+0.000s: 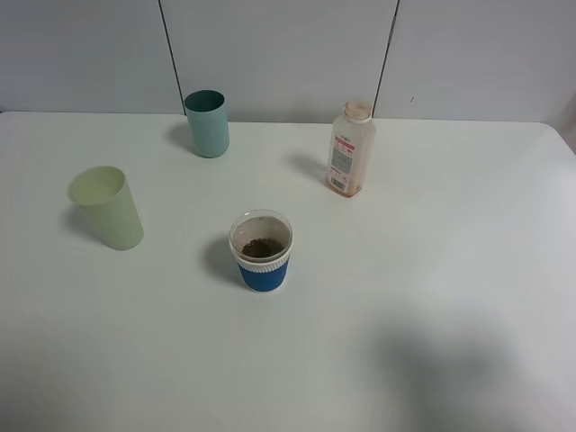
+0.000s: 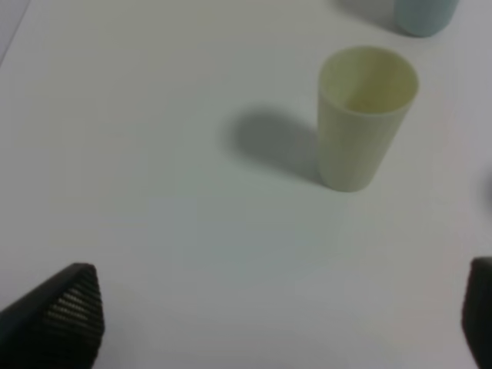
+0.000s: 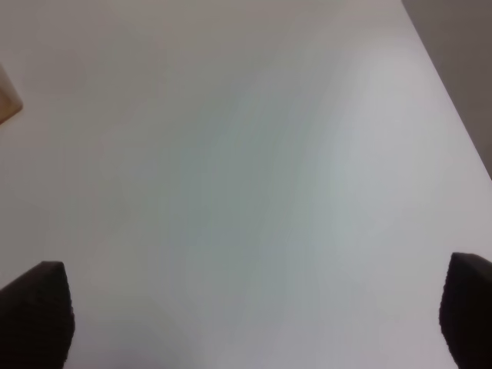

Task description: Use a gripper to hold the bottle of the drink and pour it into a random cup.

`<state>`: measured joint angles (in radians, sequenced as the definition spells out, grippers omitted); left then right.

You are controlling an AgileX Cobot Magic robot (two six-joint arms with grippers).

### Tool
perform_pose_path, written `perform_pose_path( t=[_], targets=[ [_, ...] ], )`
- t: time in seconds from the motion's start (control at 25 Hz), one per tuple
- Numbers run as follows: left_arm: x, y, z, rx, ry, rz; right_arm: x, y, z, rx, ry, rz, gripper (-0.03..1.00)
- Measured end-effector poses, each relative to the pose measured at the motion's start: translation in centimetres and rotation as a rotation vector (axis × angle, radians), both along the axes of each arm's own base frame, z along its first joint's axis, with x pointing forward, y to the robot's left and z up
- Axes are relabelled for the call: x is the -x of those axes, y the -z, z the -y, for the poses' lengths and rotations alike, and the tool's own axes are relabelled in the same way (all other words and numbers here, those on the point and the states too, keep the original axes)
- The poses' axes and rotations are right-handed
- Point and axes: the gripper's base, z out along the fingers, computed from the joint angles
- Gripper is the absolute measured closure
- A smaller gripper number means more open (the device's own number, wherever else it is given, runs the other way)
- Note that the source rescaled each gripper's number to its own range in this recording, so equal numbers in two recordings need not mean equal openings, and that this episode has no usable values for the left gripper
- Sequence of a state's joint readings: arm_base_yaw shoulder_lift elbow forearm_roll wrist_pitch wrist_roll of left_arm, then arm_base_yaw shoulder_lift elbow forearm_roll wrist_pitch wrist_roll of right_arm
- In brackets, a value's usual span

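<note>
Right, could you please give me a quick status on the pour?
Both grippers open, empty. Bottle upright, capped, untouched. Blue-sleeved cup apart from it, brown bits inside. Nothing between them.

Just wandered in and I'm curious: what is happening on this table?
Nothing is being handled right now. Both robot hands, the left hand and the right hand, hang open over the white table. The small translucent plastic bottle stands upright and capped. The short blue-sleeved clear cup holds something dark at its bottom.
</note>
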<state>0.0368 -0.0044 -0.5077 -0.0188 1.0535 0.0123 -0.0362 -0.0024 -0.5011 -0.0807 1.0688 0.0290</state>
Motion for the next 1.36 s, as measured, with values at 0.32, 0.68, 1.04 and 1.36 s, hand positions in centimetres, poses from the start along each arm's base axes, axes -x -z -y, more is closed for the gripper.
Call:
perform_pose_path(
  t=[0.32,0.68,1.04,1.36],
  targets=[
    [0.0,0.0,0.0,0.0,0.0,0.0,0.0,0.0,0.0,0.0,0.0,0.0,0.04],
    [0.0,0.0,0.0,0.0,0.0,0.0,0.0,0.0,0.0,0.0,0.0,0.0,0.04],
    [0.0,0.0,0.0,0.0,0.0,0.0,0.0,0.0,0.0,0.0,0.0,0.0,0.04],
    [0.0,0.0,0.0,0.0,0.0,0.0,0.0,0.0,0.0,0.0,0.0,0.0,0.04]
  ],
)
